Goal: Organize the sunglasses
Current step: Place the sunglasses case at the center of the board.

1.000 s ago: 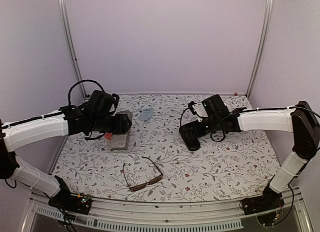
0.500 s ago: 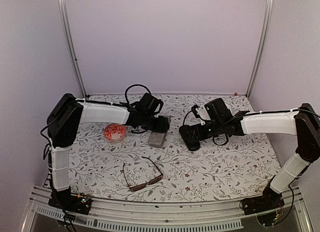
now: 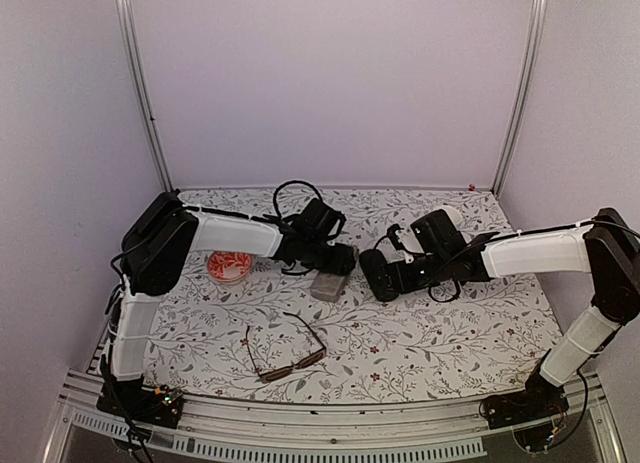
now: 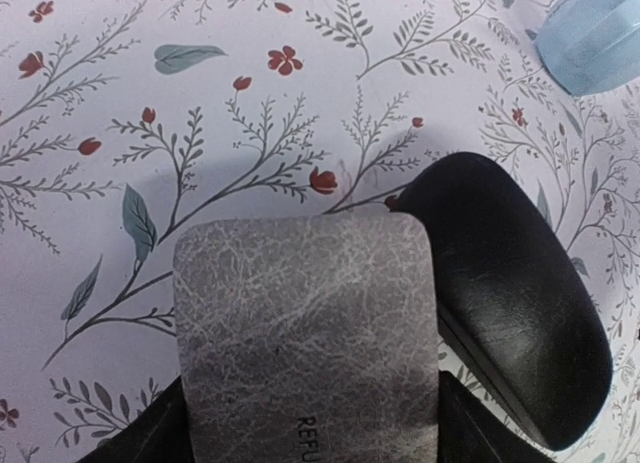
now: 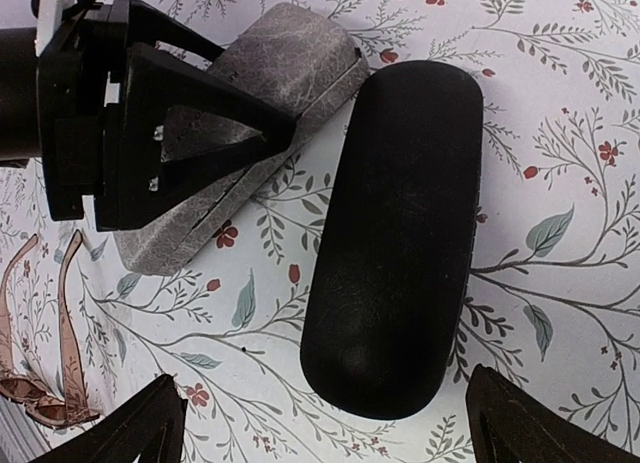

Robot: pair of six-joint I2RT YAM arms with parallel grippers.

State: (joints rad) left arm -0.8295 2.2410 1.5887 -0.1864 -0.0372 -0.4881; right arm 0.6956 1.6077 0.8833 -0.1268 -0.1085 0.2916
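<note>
Left gripper is out over mid-table, clamped across the width of the grey case. A second ago it held that case over at the left side. The case has travelled right and now sits with one corner against the flank of the black case. Whether it rests fully on the cloth, cannot tell. Right gripper has barely shifted, fingers spread wide either side of the black case's near end, gripping nothing.

With the grey case gone from the left, the pink-red dish comes into full view, lying alone on the table, well apart from both cases. Brown sunglasses unmoved near the front edge, temples open.

Reading: the cases are being gathered side by side at centre. The sunglasses are not in a case yet, so the task looks early.

Materials:
- Grey case: flat, rectangular, rounded corners, crackled leather-look skin, stamped lettering at one end
- Black case: oval, domed, fine grain, slight sheen
- Brown frame: thin, slim temples, probably light and easy to snag
- Pink-red dish: translucent, detail too small to tell
- Table cloth: printed with leaves and small red flowers
</note>
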